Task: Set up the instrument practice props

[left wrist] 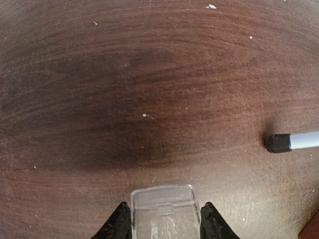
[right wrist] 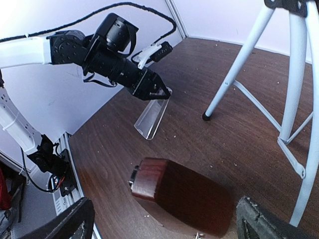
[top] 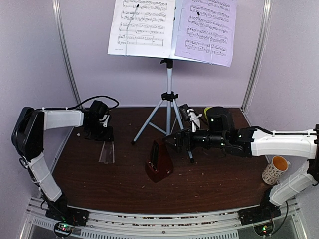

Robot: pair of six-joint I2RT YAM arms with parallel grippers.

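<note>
**Cover off, metronome ahead of wide jaws**

The dark-red metronome (top: 159,163) stands on the wooden table (top: 219,179), just in front of the tripod legs of the music stand (top: 169,94). The white sheet (top: 142,25) and the lavender sheet (top: 207,30) are already up on the stand.

The right gripper (top: 175,142) has its jaws spread wide, still short of the metronome, up near its top, and as far as I can see it touches nothing.

Well off to the left, the left gripper (top: 102,134) is clamped on one end of the clear cover (top: 106,151). The cover leans with its other end down on the table.

To my eye the metronome is solid and fairly heavy for its size. Its faces are polished and sloping, so a squeeze high up could slide off. I'd take it low, across the flat sides. The cover looks like thin, stiff, slick plastic, so it wants a light pinch.
</note>
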